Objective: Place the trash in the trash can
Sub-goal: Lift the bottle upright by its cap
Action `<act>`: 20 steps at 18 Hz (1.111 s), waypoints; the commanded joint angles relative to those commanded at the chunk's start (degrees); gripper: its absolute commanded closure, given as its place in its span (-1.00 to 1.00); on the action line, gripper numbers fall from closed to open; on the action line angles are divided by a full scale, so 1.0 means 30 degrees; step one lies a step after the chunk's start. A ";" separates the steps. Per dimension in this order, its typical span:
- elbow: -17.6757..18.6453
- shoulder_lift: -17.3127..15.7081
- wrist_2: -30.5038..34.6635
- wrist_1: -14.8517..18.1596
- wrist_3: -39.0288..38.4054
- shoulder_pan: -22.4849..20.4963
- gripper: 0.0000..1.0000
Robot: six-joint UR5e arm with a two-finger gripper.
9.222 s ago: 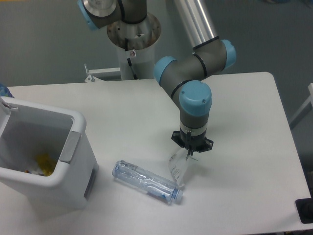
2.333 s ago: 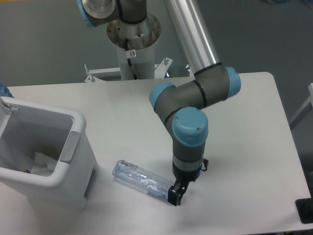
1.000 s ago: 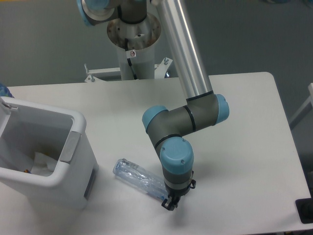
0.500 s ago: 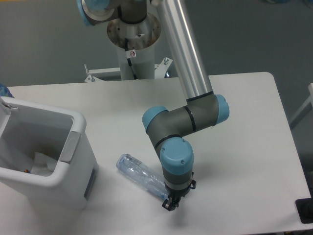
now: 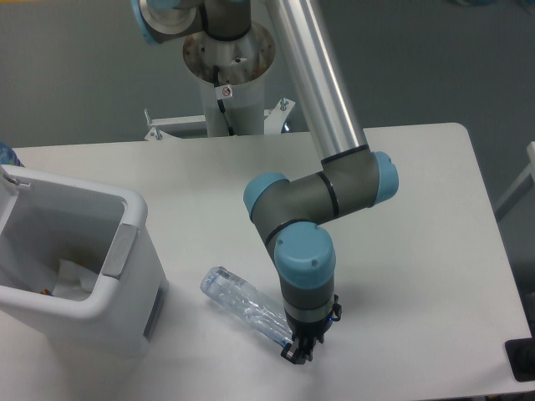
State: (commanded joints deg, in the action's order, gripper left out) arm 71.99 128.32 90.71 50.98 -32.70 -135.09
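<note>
Gripper clamped on end of bottle; body extends up-left toward bin, far end seemingly off table. Risks: end-grip slip or pivot during lift; sagging bottle striking bin rim.

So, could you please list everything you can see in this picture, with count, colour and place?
Bottle: one, clear bluish, crushed, lying on the table to the right of the bin, its near end at the gripper.
Bin: one, white with a grey tab, left edge of the table.
Scraps in the bin: pale pieces, count unclear.
Table: one, white.
Arm: one, grey with blue caps.
Gripper: one, black, at the bottle's end; grip unclear.
</note>
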 joint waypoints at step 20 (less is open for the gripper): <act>-0.3460 -0.3018 -0.6679 -0.1317 0.6969 -0.0264 0.51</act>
State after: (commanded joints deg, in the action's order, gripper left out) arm 61.61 119.27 70.67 47.03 -11.79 -135.88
